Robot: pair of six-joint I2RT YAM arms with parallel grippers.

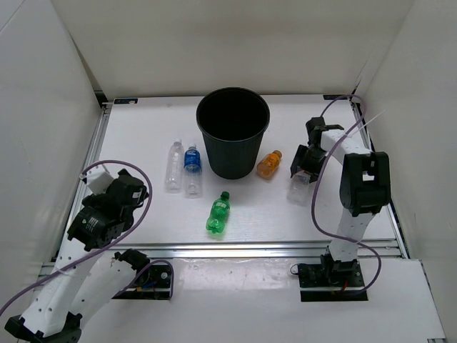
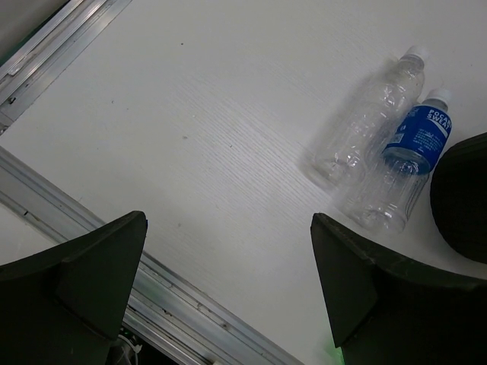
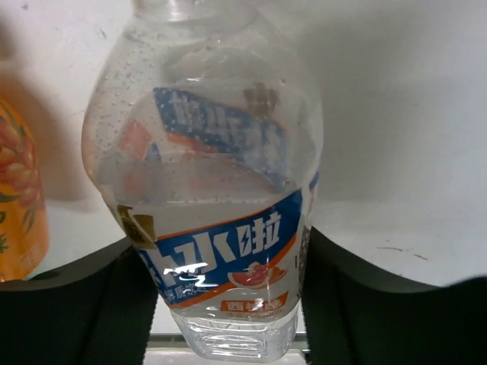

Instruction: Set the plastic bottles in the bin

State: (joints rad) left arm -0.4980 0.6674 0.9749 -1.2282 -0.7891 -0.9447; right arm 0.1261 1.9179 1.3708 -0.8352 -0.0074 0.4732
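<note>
The black bin (image 1: pixel 233 153) stands at the table's back middle. Left of it lie a clear bottle (image 1: pixel 173 166) and a blue-labelled clear bottle (image 1: pixel 192 170), side by side. A green bottle (image 1: pixel 218 213) lies in front of the bin and an orange bottle (image 1: pixel 269 163) lies to its right. My right gripper (image 1: pixel 303 168) is shut on the white/red/blue-labelled clear bottle (image 3: pixel 221 190), with a finger pressed on each side. My left gripper (image 2: pixel 228 220) is open and empty over the near left of the table, well short of the clear bottle (image 2: pixel 369 118) and the blue-labelled one (image 2: pixel 407 163).
White walls close in the table on the left, back and right. An aluminium rail (image 1: pixel 271 249) runs along the near edge. The orange bottle (image 3: pixel 19 198) lies just left of my right gripper. The bin's edge (image 2: pixel 464 198) shows at the right of the left wrist view.
</note>
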